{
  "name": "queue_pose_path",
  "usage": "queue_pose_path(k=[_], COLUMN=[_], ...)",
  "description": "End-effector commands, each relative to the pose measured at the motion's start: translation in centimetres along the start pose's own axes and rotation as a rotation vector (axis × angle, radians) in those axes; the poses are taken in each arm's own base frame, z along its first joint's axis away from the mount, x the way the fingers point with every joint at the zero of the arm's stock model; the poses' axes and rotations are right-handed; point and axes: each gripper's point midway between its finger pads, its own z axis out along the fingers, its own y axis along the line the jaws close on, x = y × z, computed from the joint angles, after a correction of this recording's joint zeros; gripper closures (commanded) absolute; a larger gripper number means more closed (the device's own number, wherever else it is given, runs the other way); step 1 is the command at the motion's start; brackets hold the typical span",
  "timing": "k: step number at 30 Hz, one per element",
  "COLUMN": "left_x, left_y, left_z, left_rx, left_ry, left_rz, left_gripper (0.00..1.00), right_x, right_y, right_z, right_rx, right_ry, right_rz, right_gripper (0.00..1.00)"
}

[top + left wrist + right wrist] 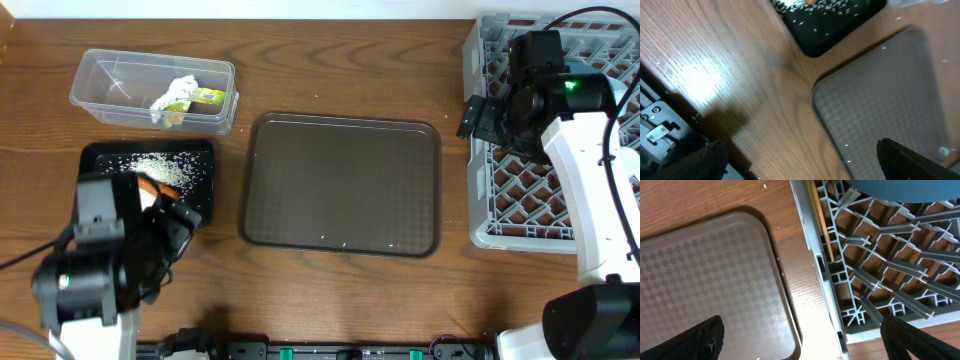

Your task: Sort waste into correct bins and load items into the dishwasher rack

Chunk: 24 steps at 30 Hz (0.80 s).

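left gripper [180, 225]: jaws wide apart, holding nothing; hangs over the near right corner of the black tray [100, 155]
right gripper [478, 118]: jaws wide apart, holding nothing; at the left wall of the rack [500, 200], by the desk's far right corner
clear tub [100, 85]: far left of the desk [330, 60]; holds the tissue [175, 95] and the wrapper [207, 97], touching each other
black tray: just in front of the tub, partly under the left arm
rice [155, 165]: scattered in the black tray, mostly its far half
carrot [160, 188]: in the black tray beside the rice, partly hidden by the arm
brown tray [340, 180]: mid desk, between black tray and rack; only a few stray white specks on it
rack: right edge of the desk, the right arm above it
chopsticks [822, 225]: inside the rack, lying along its left wall
blue dish [900, 190]: in the rack, only its edge shows in the right wrist view
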Motion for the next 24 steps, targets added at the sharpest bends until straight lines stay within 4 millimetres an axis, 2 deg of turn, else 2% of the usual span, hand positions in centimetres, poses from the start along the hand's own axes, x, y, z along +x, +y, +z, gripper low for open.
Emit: queue_pose_path(k=[1, 7, 10, 14, 21, 24], left_x=[0.2, 0.7, 0.7, 1.4, 1.1, 0.6], left_y=[0.2, 0.9, 1.7, 3.1, 5.1, 4.0], left_z=[-1.4, -3.7, -4.1, -3.9, -2.6, -1.7], left_rx=[0.058, 0.159, 0.144, 0.089, 0.028, 0.105], left_ry=[-0.046, -0.125, -0.154, -0.135, -0.197, -0.268], left_rz=[-0.008, -0.005, 0.003, 0.029, 0.053, 0.168], left_gripper=[0.02, 0.02, 0.02, 0.02, 0.02, 0.02], right_x=[-0.3, -0.3, -0.3, -0.3, -0.3, -0.3], right_y=[-0.2, -0.2, -0.2, -0.2, -0.2, -0.2], right_z=[0.0, 0.0, 0.0, 0.0, 0.0, 0.0], right_rx=[0.004, 0.004, 0.004, 0.004, 0.004, 0.004], right_ry=[-0.005, -0.005, -0.005, -0.005, -0.005, -0.005], right_rz=[0.006, 0.006, 0.006, 0.006, 0.006, 0.006], right_gripper=[0.01, 0.01, 0.01, 0.01, 0.01, 0.01])
